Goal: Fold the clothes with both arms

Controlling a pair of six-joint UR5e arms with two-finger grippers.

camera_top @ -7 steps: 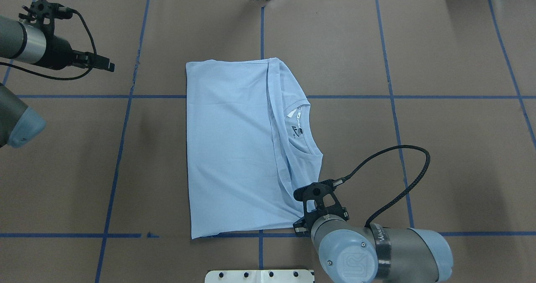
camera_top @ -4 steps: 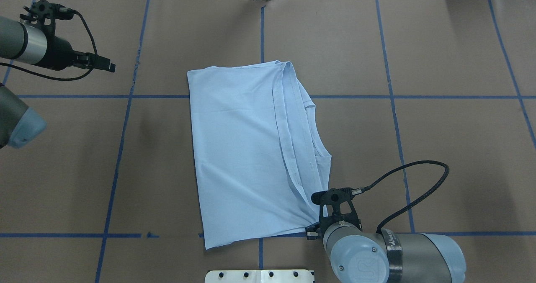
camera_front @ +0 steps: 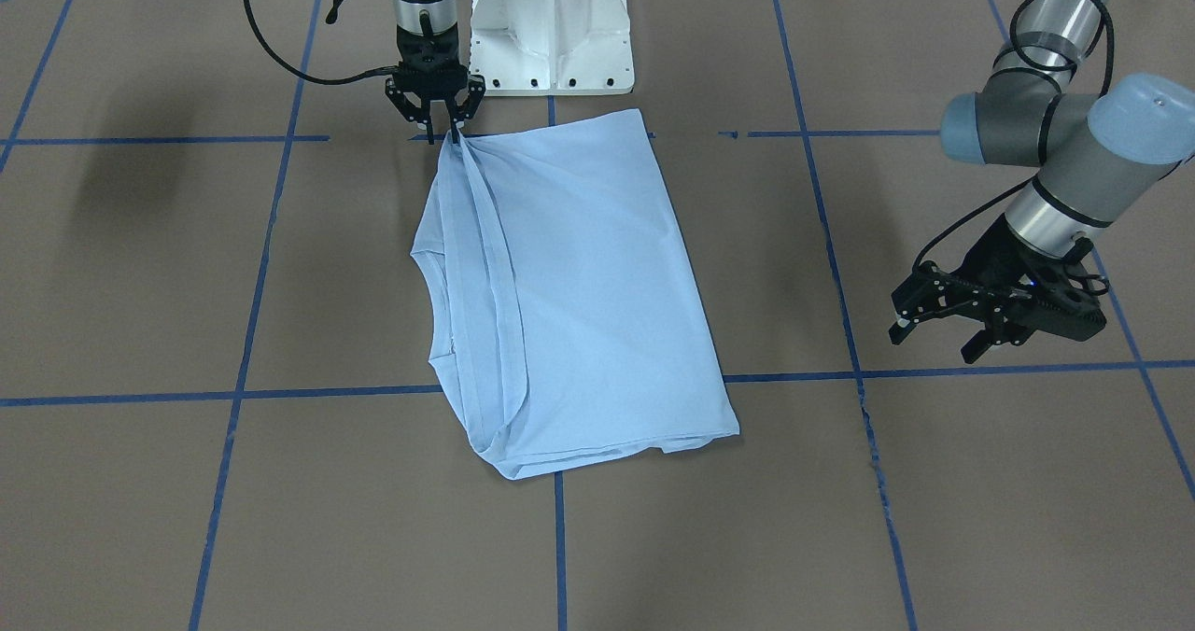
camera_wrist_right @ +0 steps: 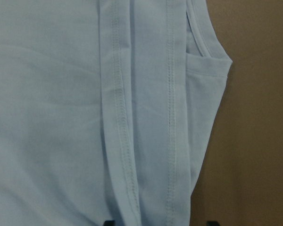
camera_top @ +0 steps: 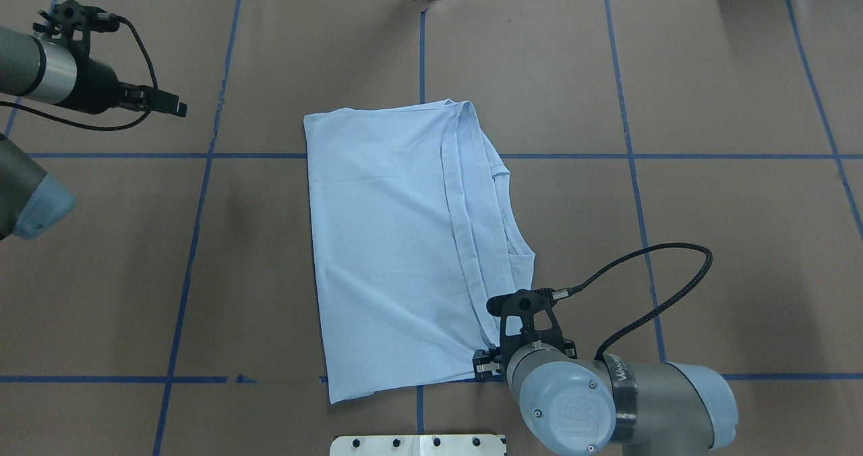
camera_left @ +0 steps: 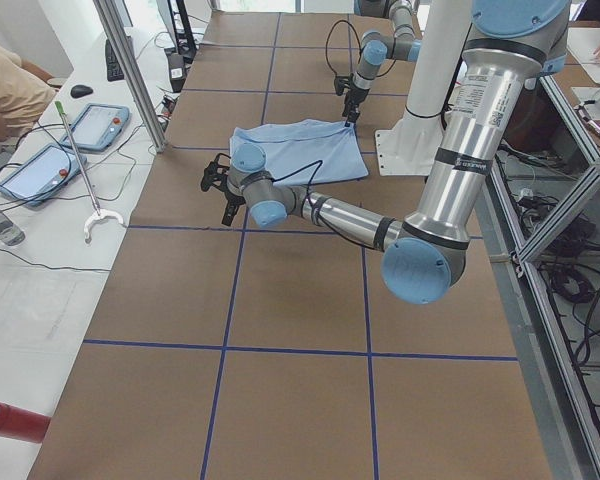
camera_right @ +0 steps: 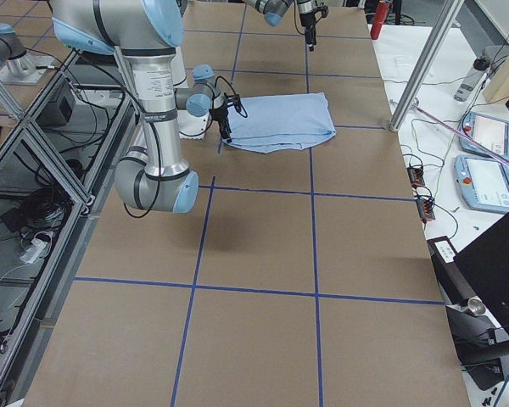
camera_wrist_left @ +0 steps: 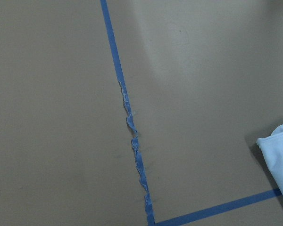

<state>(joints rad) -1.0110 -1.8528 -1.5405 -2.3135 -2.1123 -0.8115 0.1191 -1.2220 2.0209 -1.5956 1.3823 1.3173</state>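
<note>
The light blue T-shirt (camera_front: 597, 286) lies folded lengthwise at the table's middle, with its hems and collar along the side toward my right arm. It also shows in the overhead view (camera_top: 384, 240). The chest print and collar logo are hidden. My right gripper (camera_front: 442, 134) points straight down, partly open at the shirt's corner nearest the base, and the fabric bunches toward it. The right wrist view shows stitched hems and the collar edge (camera_wrist_right: 198, 61). My left gripper (camera_front: 934, 337) is open and empty, hovering well off to the shirt's side (camera_top: 176, 107). The left wrist view shows only a shirt corner (camera_wrist_left: 280, 155).
The white pedestal base (camera_front: 551, 24) stands just behind the shirt's nearest corner. Blue tape lines (camera_top: 195, 240) cross the brown table cover. Tablets and cables (camera_left: 105, 120) lie on a side bench past the table's far edge.
My right gripper dragged the held corner to the right, then eased back a little. The shirt skewed with it, and the collar folded so that its dark logo became hidden. The left arm stayed put.
</note>
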